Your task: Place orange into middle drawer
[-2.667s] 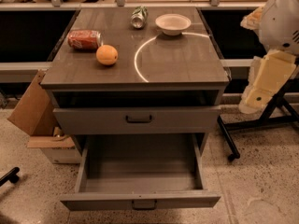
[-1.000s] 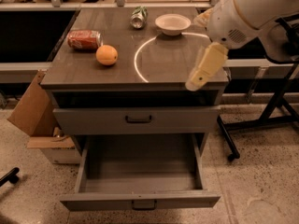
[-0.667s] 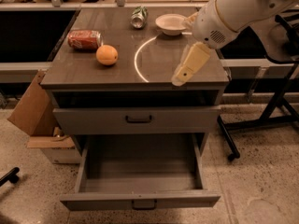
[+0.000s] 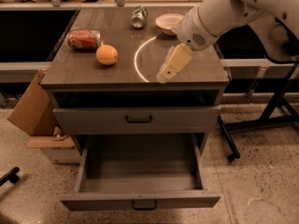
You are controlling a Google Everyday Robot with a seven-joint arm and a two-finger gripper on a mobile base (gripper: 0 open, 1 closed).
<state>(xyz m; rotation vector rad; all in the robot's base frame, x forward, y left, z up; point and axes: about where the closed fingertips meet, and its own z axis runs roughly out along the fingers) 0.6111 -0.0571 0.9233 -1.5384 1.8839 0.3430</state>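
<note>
One grey cabinet (image 4: 93, 73) fills the middle of the view, and its brown top carries several small things. From the upper right a white robot arm (image 4: 219, 10) reaches over the right part of this top. The middle drawer (image 4: 140, 200) is pulled far out at the bottom of the cabinet, and nothing lies inside it. Above it, the other drawer front (image 4: 93, 120) is closed. A cardboard box (image 4: 30, 108) leans on the floor at the left side of the cabinet. The tan gripper (image 4: 163, 76) points down and to the left above the right front part of the top, near a thin bright ring (image 4: 137, 59) there; whether it is spread or pressed together, I cannot tell. It holds nothing. A white bowl (image 4: 167, 23) stands at the back, near the arm. A red soda can (image 4: 84, 38) lies on its side at the left. The orange (image 4: 107, 55) sits on the top just beside this can, well apart from the gripper. A smaller can (image 4: 138, 17) lies at the back edge.
</note>
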